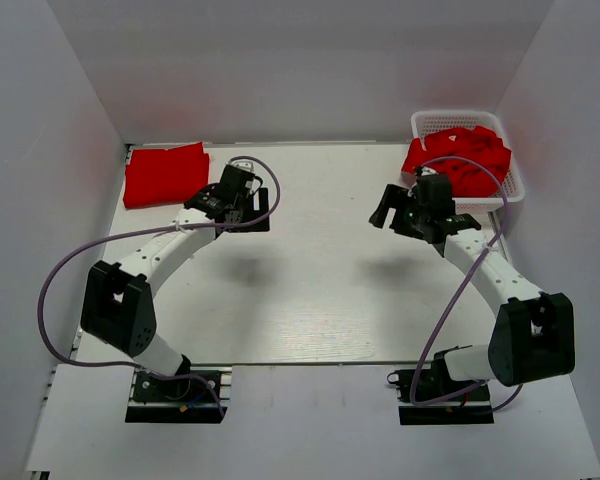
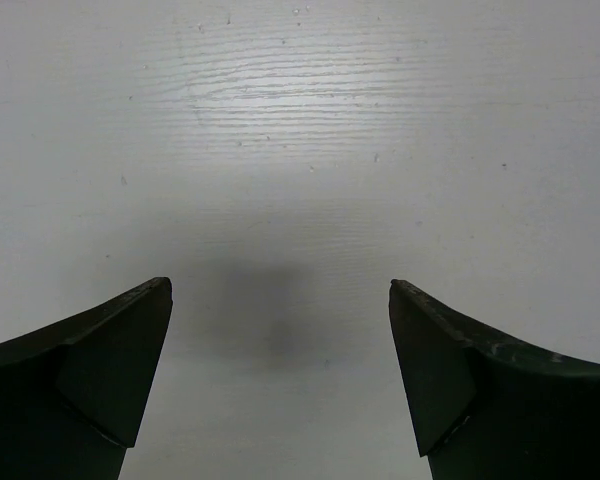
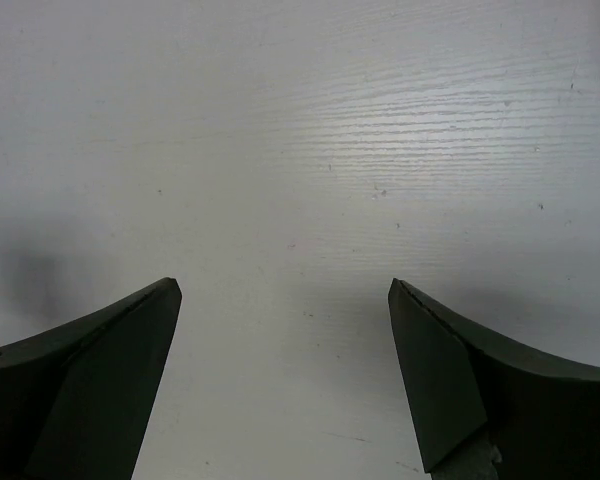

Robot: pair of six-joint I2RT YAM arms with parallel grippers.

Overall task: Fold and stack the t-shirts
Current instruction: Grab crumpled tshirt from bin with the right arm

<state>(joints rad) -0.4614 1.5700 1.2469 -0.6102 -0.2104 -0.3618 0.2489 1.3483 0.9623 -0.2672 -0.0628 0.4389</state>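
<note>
A folded red t-shirt (image 1: 164, 173) lies flat at the far left of the table. Crumpled red t-shirts (image 1: 460, 160) fill the white mesh basket (image 1: 513, 180) at the far right. My left gripper (image 1: 248, 203) is open and empty above the table, just right of the folded shirt. In the left wrist view (image 2: 280, 290) only bare table shows between its fingers. My right gripper (image 1: 392, 205) is open and empty, just left of the basket. In the right wrist view (image 3: 285, 290) its fingers also frame bare table.
The white table (image 1: 310, 290) runs between white walls on the left, back and right. The arm bases (image 1: 175, 392) sit at the near edge. Purple cables (image 1: 55, 280) loop beside each arm.
</note>
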